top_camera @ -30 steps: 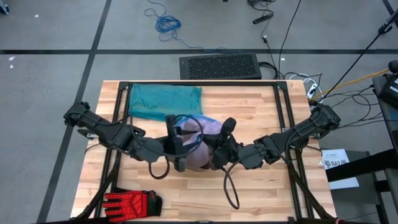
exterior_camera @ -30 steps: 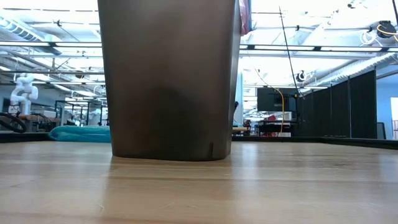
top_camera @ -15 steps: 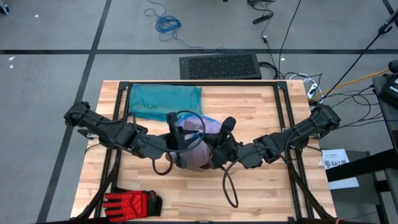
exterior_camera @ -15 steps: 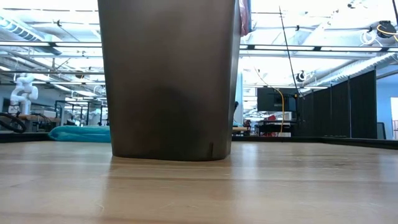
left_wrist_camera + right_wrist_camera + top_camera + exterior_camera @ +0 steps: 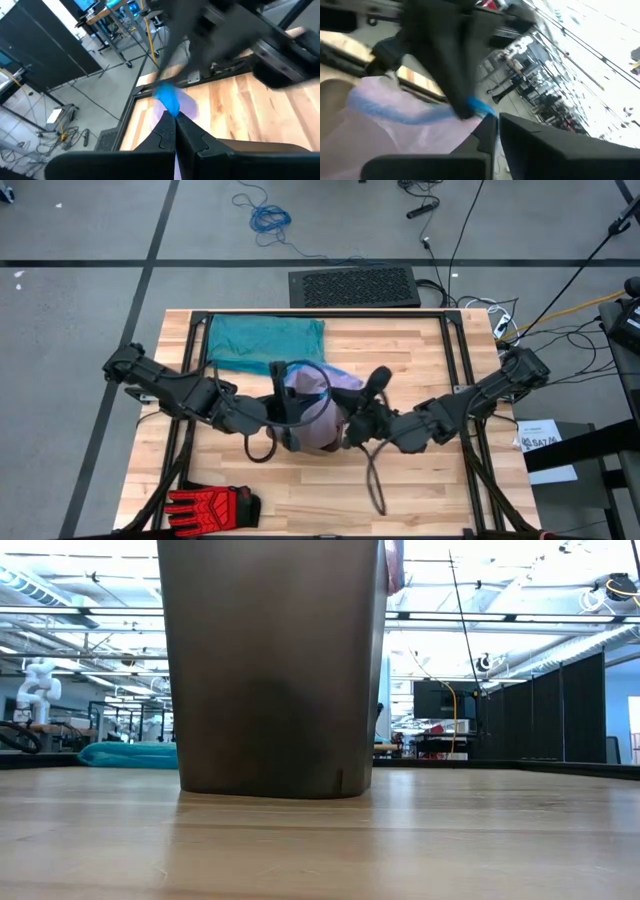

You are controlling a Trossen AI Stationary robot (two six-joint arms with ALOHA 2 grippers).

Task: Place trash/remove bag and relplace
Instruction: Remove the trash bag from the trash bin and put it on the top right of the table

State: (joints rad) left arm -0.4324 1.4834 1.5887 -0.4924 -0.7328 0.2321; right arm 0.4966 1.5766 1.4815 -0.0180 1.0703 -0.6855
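- Removal of the bag (image 5: 322,408) is being carried out: the pale lilac-pink liner with its blue rim (image 5: 303,370) is being gripped at the bin (image 5: 272,665) near mid-table, and its film is being shown bunched above the opening.
- No trash wads are being shown in any view, so it is being judged that they are already inside the liner, though this cannot be confirmed.
- Left gripper (image 5: 175,117) is being held with its fingers pressed together on the blue rim of the liner.
- Right gripper (image 5: 496,120) is being kept at the same bit of rim, close by the left gripper's fingertips; its fingers are being shown nearly together at the blue rim, and whether film is being pinched between them cannot be told.
- Lifting the liner clear, setting it aside and fitting the replacement are being judged as still left.
- Replacement bag (image 5: 266,341), a teal-green translucent sheet, is being seen lying flat and lightly wrinkled on the table (image 5: 430,500), behind the bin.
- The liner is being seen as thin, soft and crumpled; the bin as rigid, smooth, dark and tapering downward; the table as pale jointed wood.
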